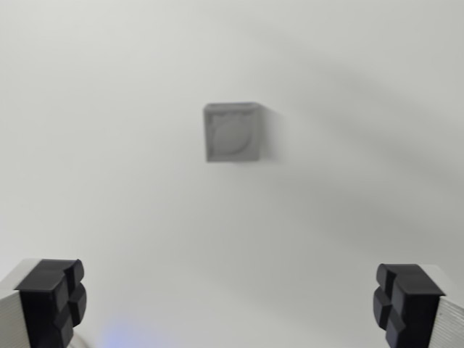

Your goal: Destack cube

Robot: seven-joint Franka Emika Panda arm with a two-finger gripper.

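Gripper (230, 304) wide open and empty, poised well above the grey cube (233, 132) on the white table (109, 181).

A bare lab-style test setup: a plain white surface (109, 181) fills the view, carrying one grey cube (232, 132).
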